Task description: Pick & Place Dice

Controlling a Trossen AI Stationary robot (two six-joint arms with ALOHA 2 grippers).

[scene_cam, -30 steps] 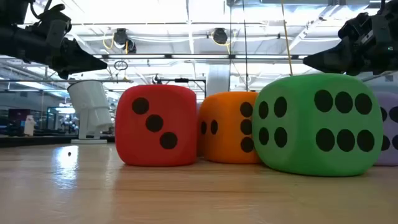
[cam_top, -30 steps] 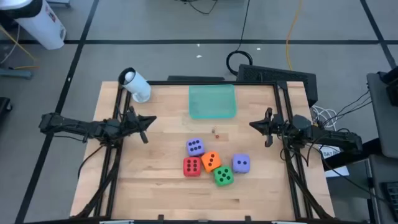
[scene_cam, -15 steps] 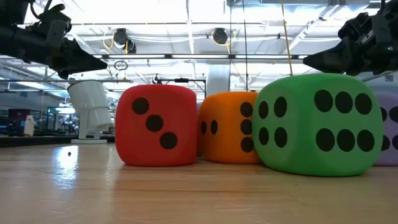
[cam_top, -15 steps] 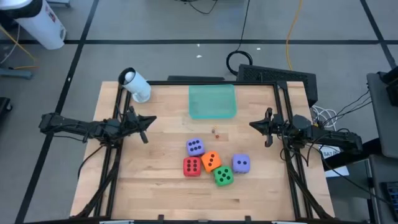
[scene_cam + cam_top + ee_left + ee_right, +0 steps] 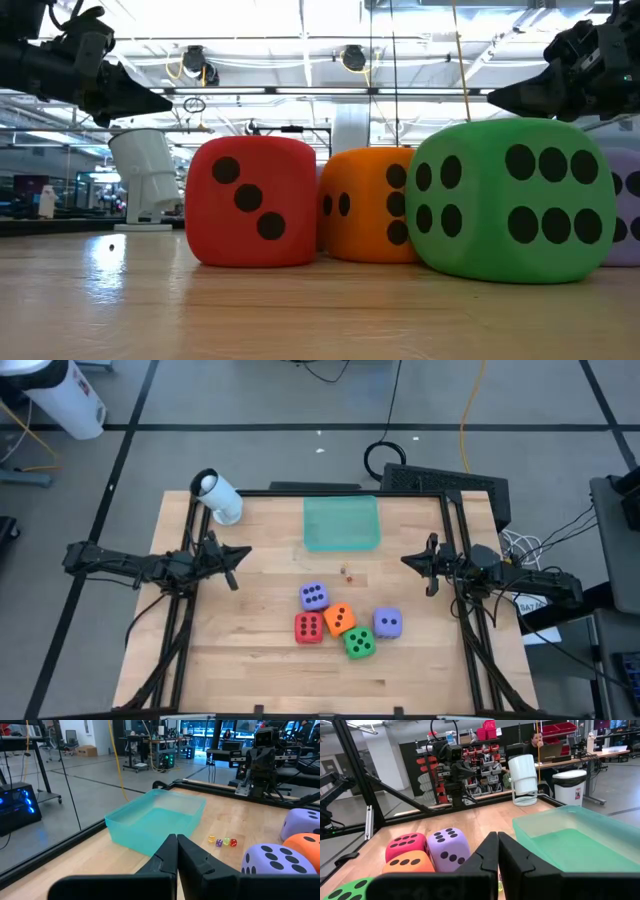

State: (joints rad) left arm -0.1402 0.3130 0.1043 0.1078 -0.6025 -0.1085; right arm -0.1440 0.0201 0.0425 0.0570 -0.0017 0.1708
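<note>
Five dice (image 5: 340,621) cluster mid-surface near the green tray (image 5: 341,523), while the left gripper (image 5: 238,555) and right gripper (image 5: 408,561), apparently both pressed together, hover at opposite edges.

Five dice: two purple (image 5: 313,596) (image 5: 388,623), one red (image 5: 308,628), one orange (image 5: 339,619), one green (image 5: 359,644). One green tray (image 5: 341,523). One white cylinder (image 5: 217,497). Four tiny dice (image 5: 222,841).

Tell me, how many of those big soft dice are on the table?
5, clustered mid-table: one purple die nearest the green tray, the orange die beside it, the red die, the green die, and another purple die.
</note>
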